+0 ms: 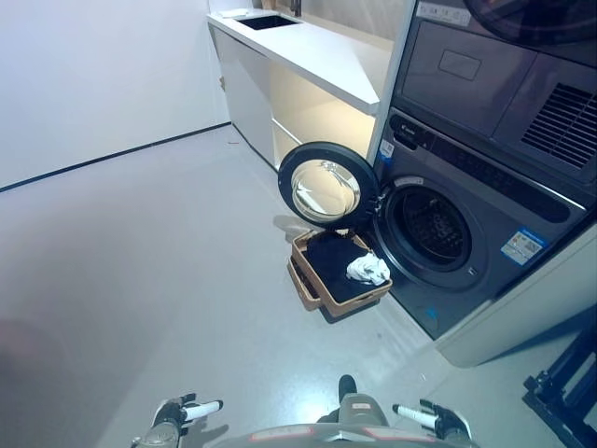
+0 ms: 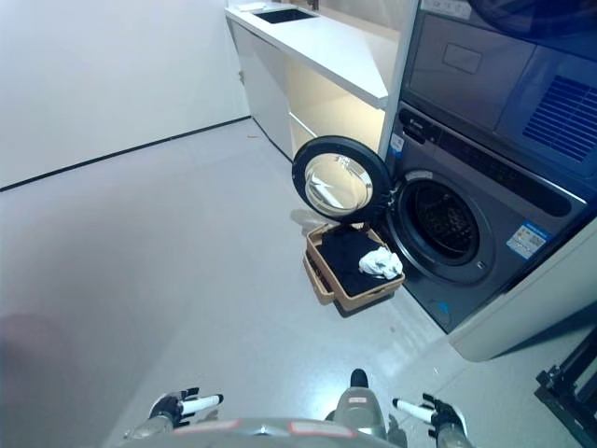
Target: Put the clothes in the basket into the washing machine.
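A tan basket (image 1: 311, 287) sits on the floor below the open washing machine door (image 1: 325, 185). It holds a dark garment (image 1: 333, 263) and a white crumpled garment (image 1: 368, 270). The dark grey washing machine (image 1: 464, 233) stands at the right with its drum (image 1: 431, 227) open and dark inside. My left hand (image 1: 177, 415) and right hand (image 1: 431, 417) show at the bottom edge, far from the basket, with fingers straight and holding nothing.
A white counter (image 1: 317, 51) with a sink (image 1: 269, 21) and lit cabinets runs along the back wall left of the machine. A second appliance (image 1: 504, 75) is stacked above the washer. A dark stand (image 1: 564, 387) is at the lower right.
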Motion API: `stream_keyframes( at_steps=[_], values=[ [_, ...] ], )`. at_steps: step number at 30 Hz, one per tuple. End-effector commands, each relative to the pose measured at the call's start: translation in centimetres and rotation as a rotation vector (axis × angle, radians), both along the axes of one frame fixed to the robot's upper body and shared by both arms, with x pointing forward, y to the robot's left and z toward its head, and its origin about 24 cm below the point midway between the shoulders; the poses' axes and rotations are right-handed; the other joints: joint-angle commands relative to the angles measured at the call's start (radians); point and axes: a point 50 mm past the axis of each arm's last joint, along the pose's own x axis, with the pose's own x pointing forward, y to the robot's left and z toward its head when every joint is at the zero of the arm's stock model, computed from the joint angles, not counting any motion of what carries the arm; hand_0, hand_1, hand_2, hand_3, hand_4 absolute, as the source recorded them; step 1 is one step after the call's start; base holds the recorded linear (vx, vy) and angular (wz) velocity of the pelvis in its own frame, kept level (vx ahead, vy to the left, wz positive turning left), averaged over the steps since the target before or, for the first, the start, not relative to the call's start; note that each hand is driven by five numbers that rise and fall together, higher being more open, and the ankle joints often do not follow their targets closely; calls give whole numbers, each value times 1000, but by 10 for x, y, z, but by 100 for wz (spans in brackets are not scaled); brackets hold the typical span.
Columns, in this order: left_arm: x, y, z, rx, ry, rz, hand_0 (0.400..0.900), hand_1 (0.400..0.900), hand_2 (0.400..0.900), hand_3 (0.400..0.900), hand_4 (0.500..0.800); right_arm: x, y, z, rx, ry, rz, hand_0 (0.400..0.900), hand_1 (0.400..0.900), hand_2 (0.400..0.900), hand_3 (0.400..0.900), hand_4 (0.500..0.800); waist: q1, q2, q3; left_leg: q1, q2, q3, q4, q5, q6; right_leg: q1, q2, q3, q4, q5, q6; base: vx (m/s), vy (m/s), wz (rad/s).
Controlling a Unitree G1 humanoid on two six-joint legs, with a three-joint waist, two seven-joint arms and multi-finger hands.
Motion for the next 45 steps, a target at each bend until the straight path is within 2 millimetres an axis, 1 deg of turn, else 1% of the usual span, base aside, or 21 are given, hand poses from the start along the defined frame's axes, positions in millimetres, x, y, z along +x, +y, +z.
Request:
stream_keyframes(
  at_steps=[1, 5, 9, 12, 14, 16, 19, 22, 24, 25, 26, 30, 31, 32, 34, 35, 38, 39, 42, 43, 45],
  values=[
    [38, 46, 27, 130, -164, 90, 900, 900, 900, 900, 800, 36, -8, 14, -54, -119, 25, 900, 900, 900, 900, 800, -23, -48, 11, 90, -19, -32, 38, -114, 15, -161, -60, 93, -28, 188, 104, 206, -208, 32],
    [46, 40, 27, 116, -183, 110, 900, 900, 900, 900, 800, 45, -19, 22, -96, -144, 33, 900, 900, 900, 900, 800, -46, -15, 8, 101, 50, -46, -14, -80, -6, -225, -28, 64, 49, 116, 87, 123, -169, 19],
    [71, 34, 34, 120, -244, 81, 900, 900, 900, 900, 800, 55, -29, 29, -145, -157, 37, 900, 900, 900, 900, 800, -58, 21, 8, 66, 79, -30, -35, -13, -28, -270, -9, 56, 56, 103, 79, 76, -129, 2],
    [80, 36, 40, 122, -284, 97, 900, 900, 900, 900, 800, 51, -33, 29, -154, -143, 42, 900, 900, 900, 900, 800, -59, 39, 4, 68, 99, -31, -39, 39, -45, -275, 3, 47, 72, 78, 63, 148, -130, 1],
    [80, 39, 41, 126, -291, 120, 900, 900, 900, 900, 800, 42, -34, 27, -156, -117, 50, 900, 900, 900, 900, 800, -60, 51, -5, 70, 118, -38, -32, 102, -61, -268, 22, 37, 80, 56, 48, 160, -166, 0],
    [78, 44, 42, 135, -293, 144, 900, 900, 900, 900, 800, 32, -36, 24, -154, -92, 33, 900, 900, 900, 900, 800, -59, 57, -17, 59, 139, -46, -1, 204, -74, -247, 49, 28, 81, 31, 27, 171, -190, 1],
    [71, 49, 41, 134, -277, 173, 900, 900, 900, 900, 800, 18, -34, 19, -144, -47, 41, 900, 900, 900, 900, 800, -55, 53, -32, 39, 153, -60, 96, 316, -74, -180, 98, 20, 67, -8, -8, 203, -209, -3],
    [69, 49, 39, 122, -271, 188, 900, 900, 900, 900, 800, 5, -38, 16, -150, -1, 41, 900, 900, 900, 900, 800, -31, 15, -17, -81, 85, -77, 323, 374, -50, -82, 118, 36, 38, -42, -54, 187, -231, -4],
    [69, 45, 38, 107, -268, 191, 900, 900, 900, 900, 800, 0, -39, 15, -154, 17, 23, 900, 900, 900, 900, 800, -10, -5, 5, -163, 26, -80, 382, 326, -33, -33, 119, 52, 26, -50, -61, 166, -178, -19],
    [68, 41, 36, 96, -262, 186, 900, 900, 900, 900, 800, -2, -39, 15, -155, 26, 14, 900, 900, 900, 900, 800, 11, -17, 17, -236, -22, -79, 390, 268, -18, -9, 123, 66, 21, -56, -65, 168, -163, -34],
    [65, 40, 34, 93, -253, 186, 900, 900, 900, 900, 800, -2, -39, 14, -155, 28, 11, 900, 900, 900, 900, 800, 18, -37, 20, -295, -57, -66, 382, 244, 1, 10, 116, 79, 8, -53, -66, 120, -98, -32],
    [62, 40, 33, 90, -250, 199, 900, 900, 900, 900, 800, -1, -37, 13, -152, 32, 13, 900, 900, 900, 900, 800, 61, -52, 46, -426, -68, -28, 341, 193, 21, 57, 138, 114, 8, -82, -71, 132, -66, -49],
    [60, 41, 33, 95, -247, 204, 900, 900, 900, 900, 800, 3, -36, 14, -153, 21, 16, 900, 900, 900, 900, 800, 73, -45, 54, -489, -49, -22, 238, 239, 14, 79, 163, 119, 11, -100, -75, 102, 7, -26],
    [60, 41, 33, 95, -247, 204, 900, 900, 900, 900, 800, 3, -36, 14, -153, 21, 16, 900, 900, 900, 900, 800, 75, -46, 57, -484, -49, -20, 236, 238, 14, 82, 162, 120, 12, -101, -76, 170, 19, -29],
    [61, 43, 34, 100, -249, 202, 900, 900, 900, 900, 800, 4, -33, 13, -154, 14, 19, 900, 900, 900, 900, 800, 91, -19, 70, -518, 5, -15, 56, 366, -11, 119, 199, 126, 12, -127, -80, 226, 72, -27],
    [60, 44, 34, 100, -252, 210, 900, 900, 900, 900, 800, 2, -32, 12, -152, 16, 18, 900, 900, 900, 900, 800, 103, -4, 75, -524, 46, -20, -59, 401, -17, 145, 214, 137, 9, -150, -81, 303, 107, -31],
    [56, 44, 32, 99, -247, 222, 900, 900, 900, 900, 800, -3, -31, 11, -149, 27, 11, 900, 900, 900, 900, 800, 110, 7, 74, -504, 73, 21, -165, 431, -25, 188, 223, 146, 2, -183, -83, 217, 74, -17],
    [49, 45, 30, 100, -227, 235, 900, 900, 900, 900, 800, -5, -30, 10, -147, 34, 11, 900, 900, 900, 900, 800, 118, 16, 63, -504, 88, 31, -191, 444, -33, 222, 226, 160, -3, -204, -78, 368, 143, -30],
    [41, 44, 27, 96, -210, 252, 900, 900, 900, 900, 800, -8, -28, 8, -139, 43, 15, 900, 900, 900, 900, 800, 126, 23, 52, -499, 103, 41, -194, 458, -39, 260, 216, 173, -8, -233, -70, 279, 138, -27],
    [36, 45, 25, 96, -201, 264, 900, 900, 900, 900, 800, -6, -25, 7, -131, 40, 18, 900, 900, 900, 900, 800, 137, 29, 45, -501, 120, 33, -162, 475, -51, 291, 200, 185, -14, -250, -62, 262, 194, -40],
    [32, 46, 25, 96, -191, 269, 900, 900, 900, 900, 800, -1, -22, 7, -123, 28, 32, 900, 900, 900, 900, 800, 149, 24, 42, -526, 117, 0, -18, 452, -55, 311, 166, 200, -7, -261, -49, 221, 234, -47]
  ],
)
